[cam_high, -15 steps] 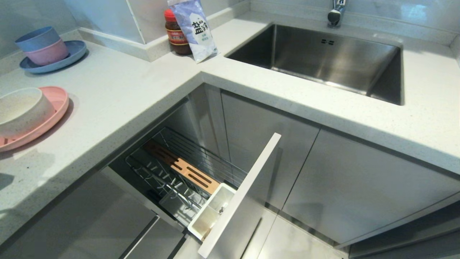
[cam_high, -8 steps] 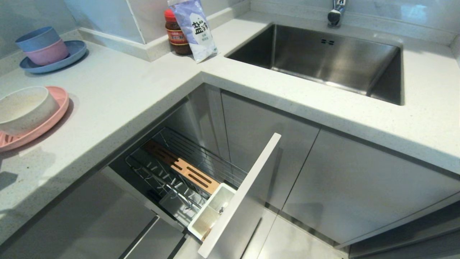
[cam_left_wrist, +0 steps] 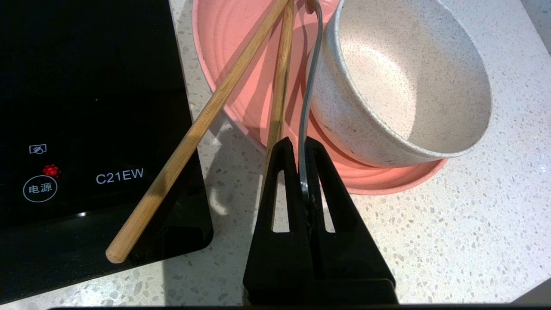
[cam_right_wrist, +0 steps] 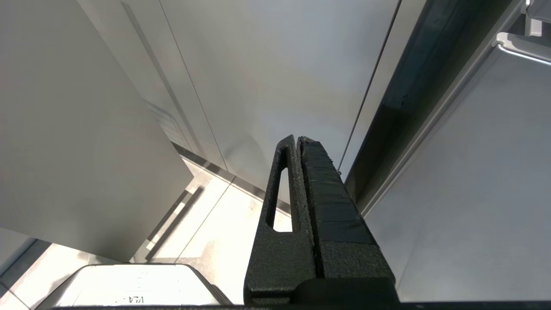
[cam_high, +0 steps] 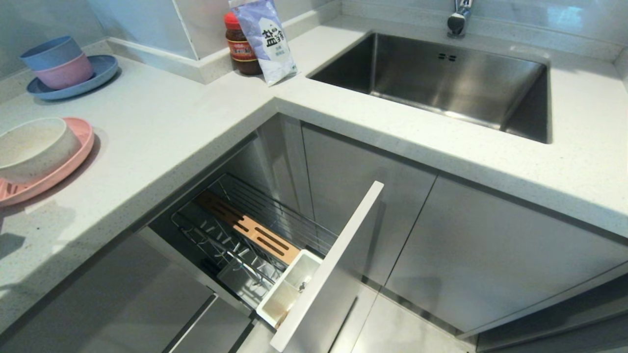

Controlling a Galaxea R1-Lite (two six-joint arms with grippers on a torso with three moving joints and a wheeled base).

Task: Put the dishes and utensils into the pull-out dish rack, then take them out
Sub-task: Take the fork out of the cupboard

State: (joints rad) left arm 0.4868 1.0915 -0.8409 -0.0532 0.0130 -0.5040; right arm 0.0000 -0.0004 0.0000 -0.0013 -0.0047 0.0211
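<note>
Fingers (cam_left_wrist: pixel 286 172) of left gripper (cam_left_wrist: pixel 301 148) pinched tight on slim silver fork (cam_left_wrist: pixel 306 112) lying across ridged pink plate (cam_left_wrist: pixel 241 64) beside speckled off-white bowl (cam_left_wrist: pixel 400 82) and round wooden chopsticks (cam_left_wrist: pixel 206 120) on flecked counter (cam_left_wrist: pixel 452 224); right gripper (cam_right_wrist: pixel 297 142) pressed shut on nothing, beside smooth grey cabinet doors.

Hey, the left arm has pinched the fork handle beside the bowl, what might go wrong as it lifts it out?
1. The fork lies against the bowl, so lifting may drag or tip the bowl on the pink plate.
2. One chopstick runs right beside the left gripper and could be knocked off the plate.
3. The jaws pinch only the slim handle's end, so the fork may swing or slip.
</note>
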